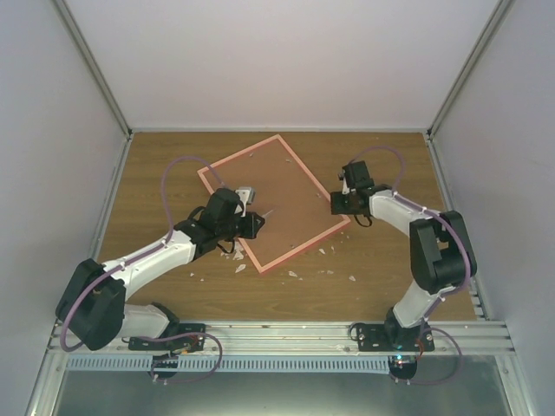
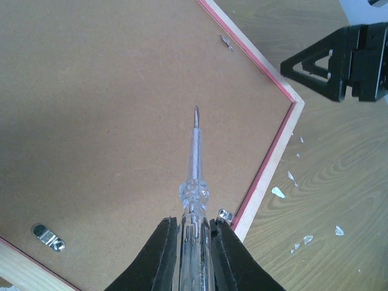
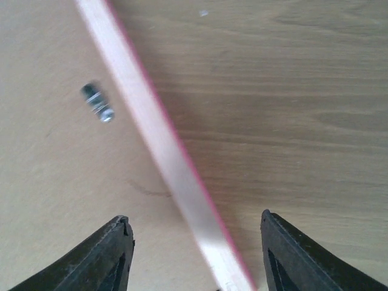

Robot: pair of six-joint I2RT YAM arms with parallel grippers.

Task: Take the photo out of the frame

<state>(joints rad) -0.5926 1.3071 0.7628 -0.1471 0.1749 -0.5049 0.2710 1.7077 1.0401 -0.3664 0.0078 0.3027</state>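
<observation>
While the pink frame [image 1: 290, 186] lies back-up on the table [image 1: 390, 260], the left claw [image 2: 194, 227] squeezes a clear screwdriver [image 2: 195, 163] over it and the right claw [image 3: 194, 218] hangs wide open across its edge.

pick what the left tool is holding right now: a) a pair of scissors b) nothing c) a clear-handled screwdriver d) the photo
c: in the left wrist view the left tool is shut on a clear-handled screwdriver, whose tip points out over the brown back of the face-down frame.
</observation>
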